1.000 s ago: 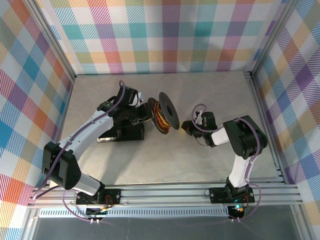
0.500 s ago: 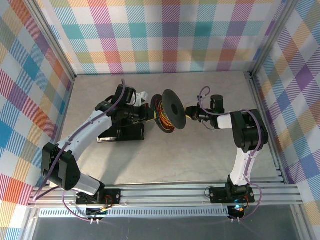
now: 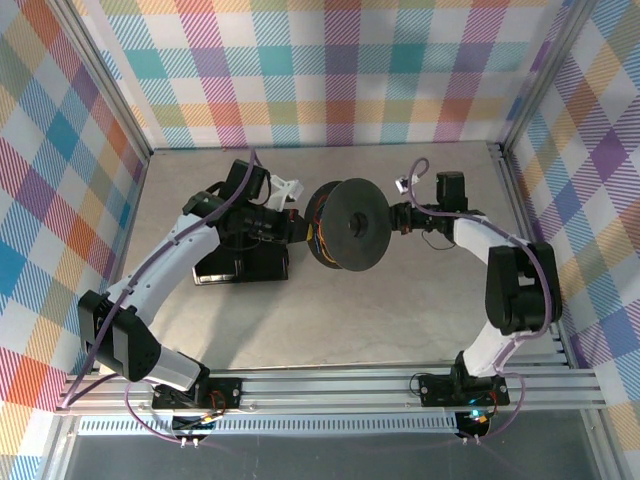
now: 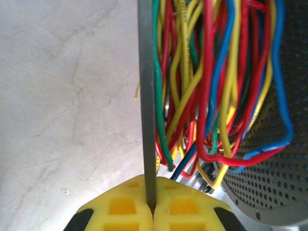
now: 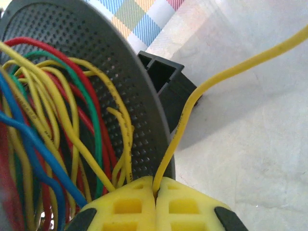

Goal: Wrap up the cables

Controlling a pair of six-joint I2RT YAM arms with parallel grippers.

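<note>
A dark grey perforated spool point(image 3: 352, 225) hangs above the middle of the table, its flat face turned up towards the top camera. Tangled yellow, red, blue and green cables point(image 4: 211, 86) lie wound between its two flanges, and they peek out at the spool's left side point(image 3: 317, 235). My left gripper point(image 4: 153, 202) is shut on the thin edge of one flange point(image 4: 146, 96), at the spool's left point(image 3: 296, 225). My right gripper point(image 5: 155, 185) is shut on one yellow cable point(image 5: 190, 108) that runs off to the upper right; it sits just right of the spool point(image 3: 400, 218).
A black stand point(image 3: 243, 264) rests on the table under the left arm, and a black block point(image 5: 169, 82) shows behind the spool. A small white part point(image 3: 286, 188) sits by the left wrist. Aluminium frame rails point(image 3: 330, 385) border the table.
The spool has turned from edge-on to face the camera. My right gripper has swung from the spool's front right up to its right side, cable in hand. The left wrist shifted slightly back.
</note>
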